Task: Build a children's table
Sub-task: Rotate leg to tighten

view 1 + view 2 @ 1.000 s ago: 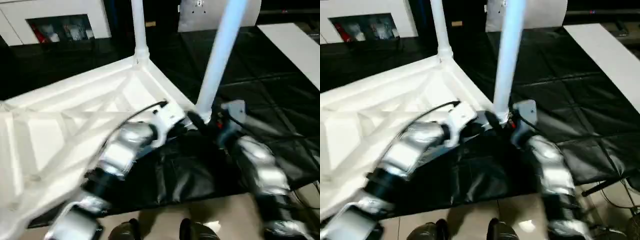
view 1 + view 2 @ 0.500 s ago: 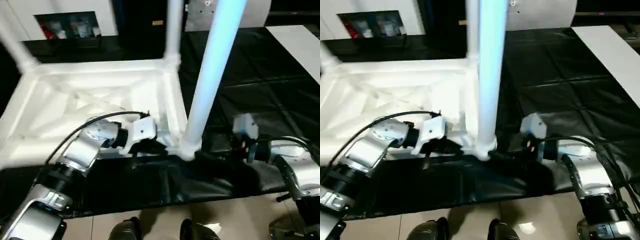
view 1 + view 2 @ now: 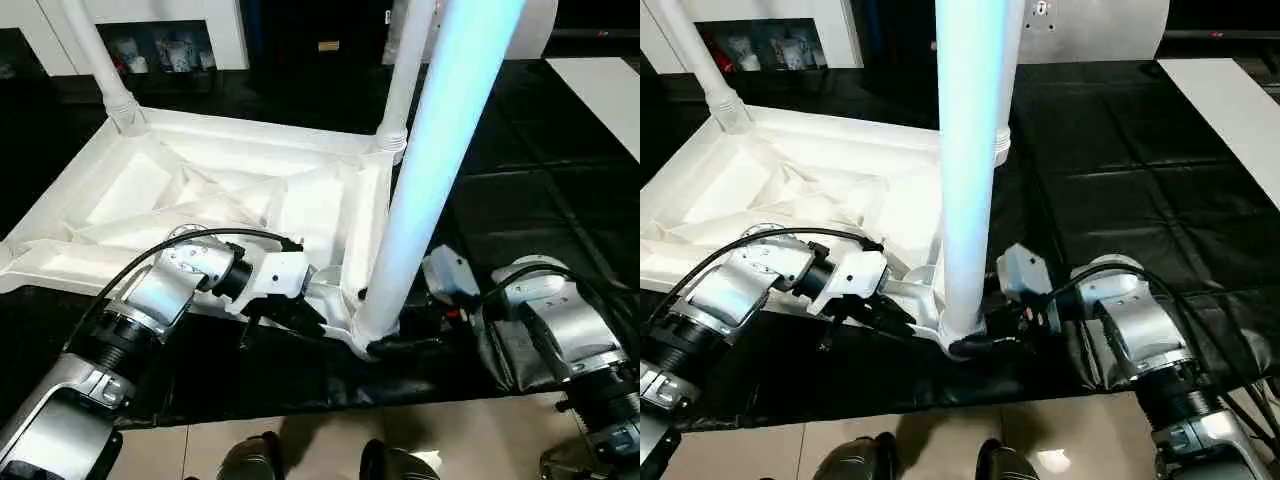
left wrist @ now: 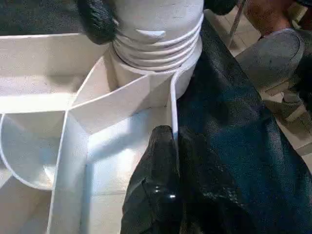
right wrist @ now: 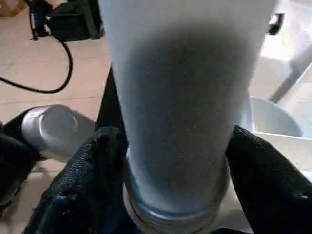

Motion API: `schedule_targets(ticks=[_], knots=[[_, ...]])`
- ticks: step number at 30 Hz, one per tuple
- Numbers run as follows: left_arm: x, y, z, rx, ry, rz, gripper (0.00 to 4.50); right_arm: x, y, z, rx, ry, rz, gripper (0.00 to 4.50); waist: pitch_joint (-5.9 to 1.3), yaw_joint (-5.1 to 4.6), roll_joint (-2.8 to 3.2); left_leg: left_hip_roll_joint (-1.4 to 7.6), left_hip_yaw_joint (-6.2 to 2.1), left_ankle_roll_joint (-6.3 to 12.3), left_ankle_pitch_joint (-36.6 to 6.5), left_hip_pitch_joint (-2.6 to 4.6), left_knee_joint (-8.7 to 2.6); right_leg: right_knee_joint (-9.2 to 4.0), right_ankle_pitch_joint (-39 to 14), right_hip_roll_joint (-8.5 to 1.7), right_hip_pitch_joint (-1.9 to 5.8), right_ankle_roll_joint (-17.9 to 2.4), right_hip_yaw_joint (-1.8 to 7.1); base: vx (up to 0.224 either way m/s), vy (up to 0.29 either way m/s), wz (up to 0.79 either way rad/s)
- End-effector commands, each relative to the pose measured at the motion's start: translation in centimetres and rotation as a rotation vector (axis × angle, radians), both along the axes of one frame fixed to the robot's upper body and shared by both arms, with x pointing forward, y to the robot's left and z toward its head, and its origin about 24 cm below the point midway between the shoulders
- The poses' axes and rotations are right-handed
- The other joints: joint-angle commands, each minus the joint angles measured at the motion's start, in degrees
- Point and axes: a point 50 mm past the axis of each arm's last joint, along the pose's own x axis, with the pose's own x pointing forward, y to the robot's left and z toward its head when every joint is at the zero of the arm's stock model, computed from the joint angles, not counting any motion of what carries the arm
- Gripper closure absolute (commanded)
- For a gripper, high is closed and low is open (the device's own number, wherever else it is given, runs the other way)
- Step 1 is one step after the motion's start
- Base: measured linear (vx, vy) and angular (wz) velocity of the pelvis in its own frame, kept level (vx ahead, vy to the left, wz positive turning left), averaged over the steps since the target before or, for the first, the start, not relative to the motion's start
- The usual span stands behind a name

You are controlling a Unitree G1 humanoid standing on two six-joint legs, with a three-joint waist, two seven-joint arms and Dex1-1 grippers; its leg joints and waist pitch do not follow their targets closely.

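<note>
The large rectangular white plastic table top (image 3: 215,200) lies upside down on a black, creased, glossy table cover (image 3: 1120,160), its ribbed underside facing up: thin smooth walls cross it and form angular pockets. Three long white tapered tubular plastic legs stand upright in its round corner sockets: the nearest leg (image 3: 970,150), thick and smooth, a far leg (image 3: 405,75) behind it, and a third far leg (image 3: 95,60) at the opposite far corner.

The right gripper (image 5: 168,161) has its two black padded fingers (image 5: 83,180) on either side of the base of the nearest leg, touching it, clamped just above the ridged collar (image 4: 156,46) where the leg enters the socket. That collar shows several stacked rings.

The left gripper (image 4: 170,161) is pinched on the thin outer rim (image 4: 173,105) of the top, one black finger (image 4: 156,170) inside the rim and the other outside against the black cover, just beside the same corner socket.

Two silver, rounded metal forearms reach in, the left forearm (image 3: 165,290) and the right forearm (image 3: 1130,320), each trailing a black cable.
</note>
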Motion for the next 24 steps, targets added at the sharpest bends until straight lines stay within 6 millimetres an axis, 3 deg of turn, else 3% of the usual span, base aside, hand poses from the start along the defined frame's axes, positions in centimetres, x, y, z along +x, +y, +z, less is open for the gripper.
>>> schedule_targets(ticks=[1, 7, 20, 21, 24], knots=[[-0.8, -0.7, -0.8, 0.053, 0.035, -0.097, 4.50, -0.1, 0.1, 0.0, -0.016, 0.010, 0.036, 1.33, -3.55, -0.38, -0.54, 4.82, -1.86, 6.98, -8.64, 1.54, -3.22, -3.18, -11.50, -5.68, 2.79, -14.32, 3.51, 0.000, 0.000, 0.00], [-0.6, -0.3, -0.9, 0.064, 0.037, -0.095, 4.50, -0.1, 0.3, -0.4, -0.025, 0.033, 0.056, 1.84, -3.45, -0.31, -0.56, 4.85, -1.96, 6.67, -9.51, 1.55, -3.30, -3.36, -13.83, -5.75, 2.80, -13.85, 3.46, 0.000, 0.000, 0.00], [-0.7, 0.3, -1.1, 0.055, 0.066, -0.060, 4.50, -0.8, 0.3, -1.1, -0.014, 0.088, 0.057, 1.91, -3.57, -0.20, -0.17, 4.89, -1.95, 6.57, -9.21, 1.55, -3.26, -3.16, -11.26, -5.73, 2.95, -14.82, 3.48, 0.000, 0.000, 0.00], [-0.7, 0.2, -1.1, 0.038, 0.073, -0.032, 4.50, -0.8, 0.5, -1.2, 0.006, 0.108, 0.035, 1.91, -3.71, -0.12, 0.04, 4.92, -1.98, 6.46, -9.02, 1.60, -3.25, -3.01, -10.66, -5.72, 3.07, -15.05, 3.49, 0.000, 0.000, 0.00], [-0.4, -0.3, -1.1, -0.014, 0.082, 0.086, 4.50, -0.9, 1.0, -1.5, 0.059, 0.161, -0.056, 1.91, -3.70, -0.16, -0.11, 4.99, -1.98, 6.33, -8.81, 1.51, -3.31, -2.96, -9.91, -5.73, 3.15, -15.50, 3.47, 0.000, 0.000, 0.00]])
